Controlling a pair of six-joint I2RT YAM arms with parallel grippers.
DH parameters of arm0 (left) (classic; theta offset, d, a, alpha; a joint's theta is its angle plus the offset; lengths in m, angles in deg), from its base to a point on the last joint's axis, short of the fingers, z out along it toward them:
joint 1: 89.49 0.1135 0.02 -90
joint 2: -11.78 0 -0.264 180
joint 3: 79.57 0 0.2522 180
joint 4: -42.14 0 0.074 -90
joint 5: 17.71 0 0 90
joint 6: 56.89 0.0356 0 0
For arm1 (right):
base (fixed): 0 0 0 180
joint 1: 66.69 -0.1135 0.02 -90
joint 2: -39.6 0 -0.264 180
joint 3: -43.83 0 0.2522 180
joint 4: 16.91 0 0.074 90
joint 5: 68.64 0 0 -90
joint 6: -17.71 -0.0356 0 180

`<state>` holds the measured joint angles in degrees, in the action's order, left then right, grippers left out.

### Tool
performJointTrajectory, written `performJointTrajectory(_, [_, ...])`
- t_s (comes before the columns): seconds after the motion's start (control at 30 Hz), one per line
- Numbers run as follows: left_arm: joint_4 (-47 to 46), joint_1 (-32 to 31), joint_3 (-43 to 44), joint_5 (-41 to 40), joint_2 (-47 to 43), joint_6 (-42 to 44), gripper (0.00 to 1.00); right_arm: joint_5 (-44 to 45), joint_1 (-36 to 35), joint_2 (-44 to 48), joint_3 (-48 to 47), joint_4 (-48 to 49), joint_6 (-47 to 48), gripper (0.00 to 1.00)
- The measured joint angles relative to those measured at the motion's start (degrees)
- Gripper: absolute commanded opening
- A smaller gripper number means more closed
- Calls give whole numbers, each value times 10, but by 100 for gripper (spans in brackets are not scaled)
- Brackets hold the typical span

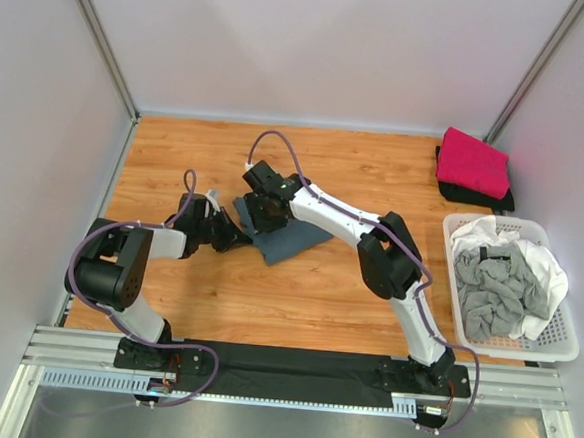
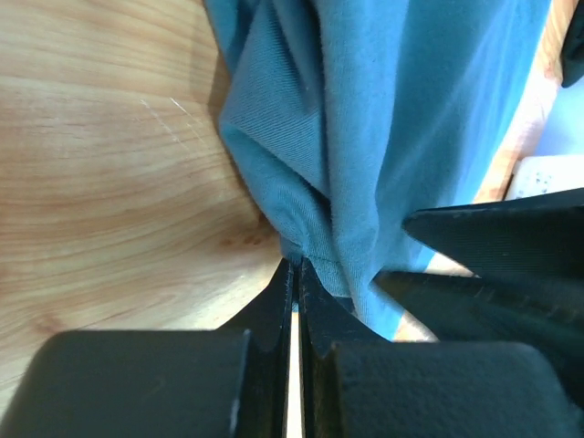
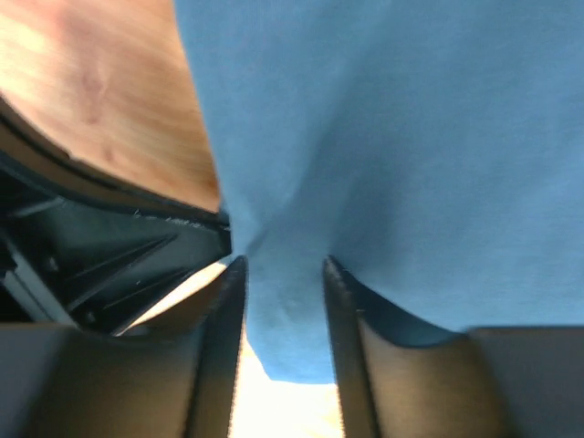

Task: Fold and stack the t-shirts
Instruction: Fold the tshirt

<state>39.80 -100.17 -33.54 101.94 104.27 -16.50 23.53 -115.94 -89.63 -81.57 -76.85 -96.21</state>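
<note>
The slate blue-grey t-shirt [image 1: 289, 237] lies folded small on the wooden table, between both grippers. My left gripper [image 1: 233, 237] is at its left edge; in the left wrist view the gripper [image 2: 297, 262] is shut, pinching a bunched edge of the shirt [image 2: 383, 119] at the fingertips. My right gripper [image 1: 263, 213] is over the shirt's far left corner; in the right wrist view the gripper [image 3: 281, 266] has its jaws apart, with a flap of the shirt [image 3: 401, 137] hanging between them. A folded magenta-pink t-shirt [image 1: 471, 160] lies on a black one [image 1: 479, 198] at the far right.
A white lattice basket [image 1: 556, 343] at the right edge holds a white shirt [image 1: 544, 269] and a light grey shirt [image 1: 493, 288]. Grey walls enclose the table on three sides. The two grippers are very close together.
</note>
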Motion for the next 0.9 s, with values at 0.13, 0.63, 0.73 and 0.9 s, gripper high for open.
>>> performJointTrajectory(0.13, [0, -2, 0, 5, -1, 0, 0, -20, -1, 32, 61, 26, 19, 57])
performJointTrajectory(0.63, [-9, -15, -22, 7, -28, -5, 0, 13, -45, 135, 181, 63, 90, 60])
performJointTrajectory(0.73, [-9, -19, -23, 5, -29, -5, 0, 23, -56, 132, 181, 73, 90, 59])
performJointTrajectory(0.9, [-10, -24, -29, 2, -35, -5, 0, 37, -61, 107, 176, 82, 90, 58])
